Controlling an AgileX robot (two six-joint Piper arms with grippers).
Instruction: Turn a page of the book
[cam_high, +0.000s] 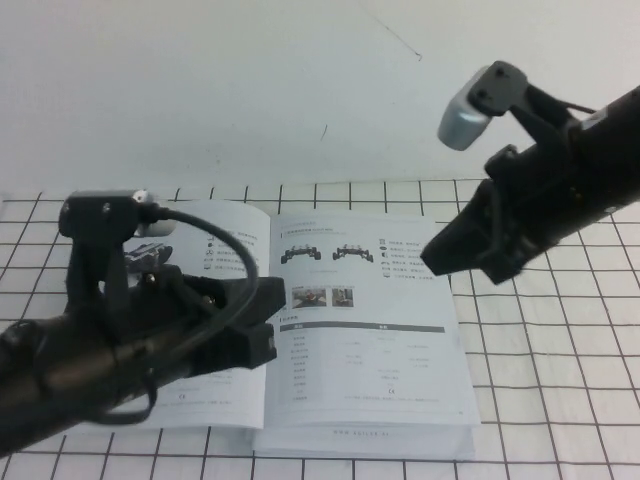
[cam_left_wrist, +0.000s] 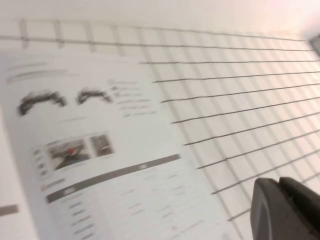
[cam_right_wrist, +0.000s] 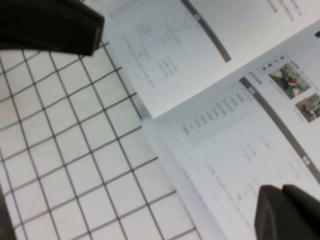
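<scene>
Two arms are reaching over an open book (cam_high: 365, 330) lying flat on the gridded tabletop (cam_high: 560, 380). Nearest the camera, the left pincer (cam_high: 262, 330) is hovering low over the left-hand leaf, its dark bulk covering much of that page (cam_high: 235, 235); its fingers are clenched shut. The wrist view of that arm is showing the right-hand leaf with vehicle drawings, two small photos and a grey-barred table. Farther back, the right pincer (cam_high: 440, 255) is hanging raised above the right edge of the book, pointing down toward the printed leaf; its fingers are appearing closed together, grasping nothing. Both leaves are lying flat, spine running away from the camera, pages touching the tabletop.
</scene>
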